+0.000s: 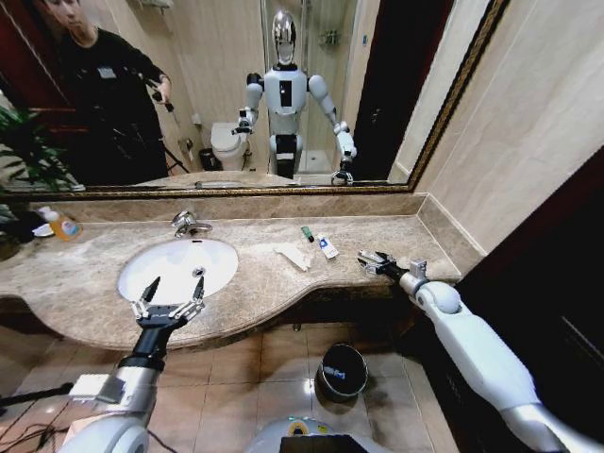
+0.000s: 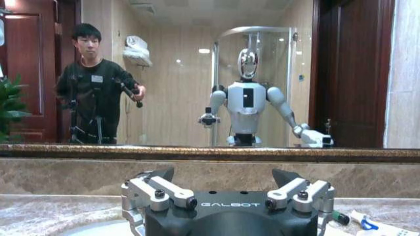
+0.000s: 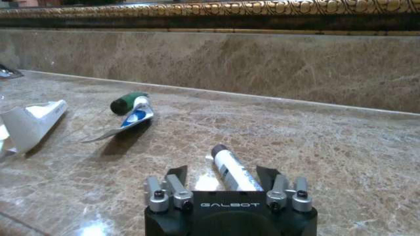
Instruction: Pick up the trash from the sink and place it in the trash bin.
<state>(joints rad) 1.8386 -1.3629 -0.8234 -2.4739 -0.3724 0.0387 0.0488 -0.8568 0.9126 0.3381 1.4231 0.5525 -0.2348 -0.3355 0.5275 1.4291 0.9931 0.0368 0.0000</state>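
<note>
Nearest, low centre of the head view: trash bin (image 1: 343, 372) on the tiled floor, under the counter's front edge, well below the work.

Left gripper (image 1: 173, 288), lower left of head view, hangs over the near rim of the sink (image 1: 142, 262). Fingers spread wide, nothing betw. them; left wrist view shows both jaws apart w/ only the mirror wall ahead.

Right gripper (image 1: 372, 260), right of centre in head view, sits low over the marble top at the counter's right end. In the right wrist view the right gripper's jaws are open and straddle a small white tube (image 3: 234, 170) w/ a dark cap, tube lying flat on the stone, running away from the cam. Not closed on it yet, as far as I can tell.

Farther back, mid counter: squeezed tube w/ blue marks (image 3: 135, 117), dark-green piece (image 3: 127, 102) just beside its far end, touching or nearly. Flat white paper wrapper (image 3: 29, 121) at left edge of right wrist view; in head view it lies just right of the basin.

Handling, my guess: tube light, smooth, prob. rolls and slips on polished marble. Best pinched across the mid-body, jaws square to its length, gentle squeeze since it likely dents. Wrapper flimsy, hard to get under; take it by a lifted edge.
</note>
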